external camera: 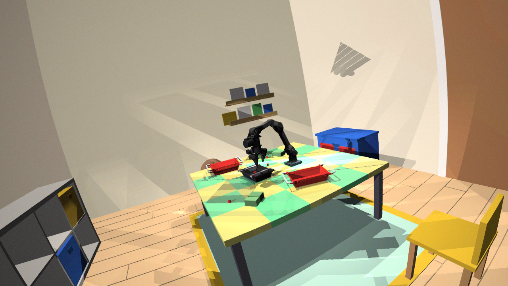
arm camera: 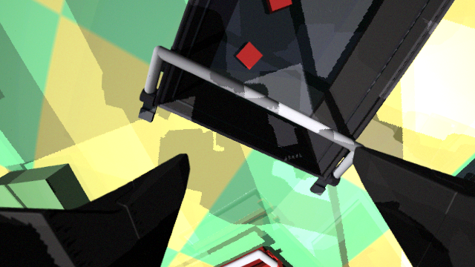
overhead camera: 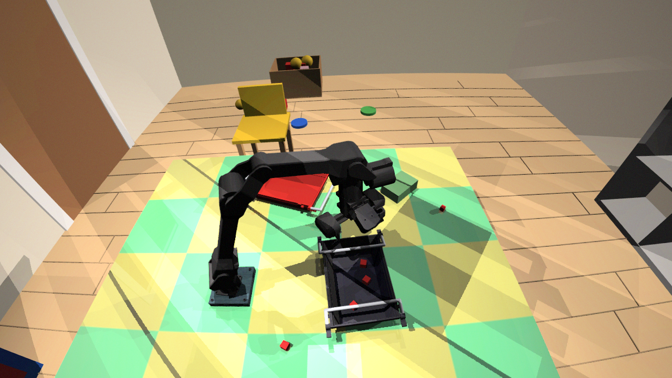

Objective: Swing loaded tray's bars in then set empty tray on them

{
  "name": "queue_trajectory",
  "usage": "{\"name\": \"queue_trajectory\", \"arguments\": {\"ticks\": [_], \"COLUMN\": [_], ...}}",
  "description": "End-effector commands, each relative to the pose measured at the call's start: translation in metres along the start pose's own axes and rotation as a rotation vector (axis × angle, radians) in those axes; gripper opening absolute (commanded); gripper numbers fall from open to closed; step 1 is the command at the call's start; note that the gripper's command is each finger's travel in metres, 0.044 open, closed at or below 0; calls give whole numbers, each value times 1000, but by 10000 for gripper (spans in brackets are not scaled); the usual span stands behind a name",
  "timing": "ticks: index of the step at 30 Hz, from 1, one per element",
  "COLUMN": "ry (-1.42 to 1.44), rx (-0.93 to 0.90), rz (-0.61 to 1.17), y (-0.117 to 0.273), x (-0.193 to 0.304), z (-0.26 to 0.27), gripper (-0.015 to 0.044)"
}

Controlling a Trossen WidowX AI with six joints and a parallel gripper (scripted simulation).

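Observation:
The loaded tray (overhead camera: 332, 286) (external camera: 259, 178) (arm camera: 382, 74) is black, with red blocks (overhead camera: 366, 279) (arm camera: 249, 55) inside. Its far wire bar (overhead camera: 352, 247) (arm camera: 293, 115) and its near wire bar (overhead camera: 376, 304) both lie in across the top. A red tray (overhead camera: 293, 190) (external camera: 305, 182), empty inside, stands apart, its wire bars swung outward; the arm partly hides it in the top view. My gripper (overhead camera: 349, 232) (external camera: 259, 164) (arm camera: 271, 158) is wide open and empty, above the loaded tray's far end. In the wrist view, one fingertip overlaps that bar's corner; contact is unclear.
Another red tray (external camera: 225, 171) stands beyond the loaded one in the exterior view; its contents are unclear. A green box (overhead camera: 399, 187) (external camera: 254, 199) (arm camera: 37, 194) stands toward the far right in the top view. Loose red blocks (overhead camera: 442, 207) (external camera: 229, 201) lie on the table.

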State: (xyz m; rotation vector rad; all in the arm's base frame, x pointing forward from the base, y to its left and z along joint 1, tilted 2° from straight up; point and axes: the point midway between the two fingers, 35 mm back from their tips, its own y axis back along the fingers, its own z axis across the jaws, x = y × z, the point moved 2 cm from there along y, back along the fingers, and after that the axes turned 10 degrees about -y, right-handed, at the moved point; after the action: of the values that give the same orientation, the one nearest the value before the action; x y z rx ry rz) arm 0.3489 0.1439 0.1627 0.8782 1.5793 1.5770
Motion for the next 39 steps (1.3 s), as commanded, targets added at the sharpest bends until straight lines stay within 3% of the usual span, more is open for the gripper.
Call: {"name": "queue_trajectory", "arguments": {"ticks": [1,39], "ry": [740,3204], "rx": [-7,-47], "rz": [16,31], "y": [-6,-24], "x": [70,264], "z": [-5,-104], "gripper": [440,440]}}
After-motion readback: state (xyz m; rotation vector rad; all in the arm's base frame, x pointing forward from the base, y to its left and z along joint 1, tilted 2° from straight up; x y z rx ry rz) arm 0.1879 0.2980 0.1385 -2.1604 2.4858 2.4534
